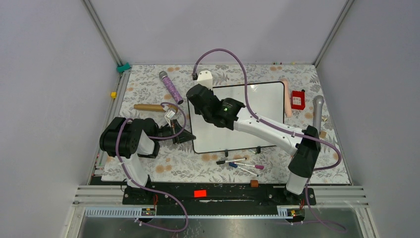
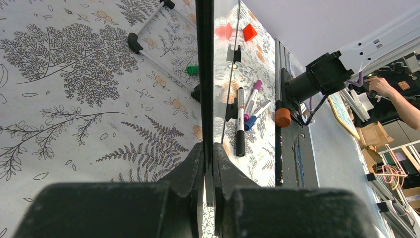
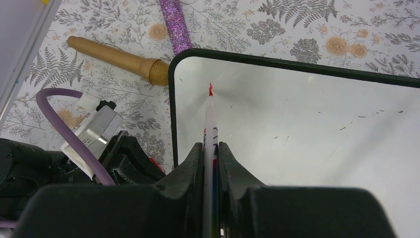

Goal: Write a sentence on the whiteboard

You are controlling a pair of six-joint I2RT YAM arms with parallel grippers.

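The whiteboard (image 1: pixel 262 106) lies mid-table, glossy white with a thin black frame. My left gripper (image 1: pixel 187 135) is shut on its left edge; in the left wrist view the board's edge (image 2: pixel 204 74) runs straight out from between that gripper's (image 2: pixel 208 148) fingers. My right gripper (image 1: pixel 197 95) is over the board's far left corner, shut on a red marker (image 3: pixel 210 124). The marker's red tip (image 3: pixel 210 90) touches the whiteboard (image 3: pixel 307 129) just inside that corner. No sentence is written yet; the board face that shows bears only faint specks.
A purple glitter microphone (image 1: pixel 171 88) and a gold one (image 1: pixel 148 107) lie left of the board. Several markers (image 1: pixel 242 163) lie in front of its feet. A red box (image 1: pixel 297 99), a pink stick (image 1: pixel 286 96) and a grey microphone (image 1: pixel 318 111) are at the right.
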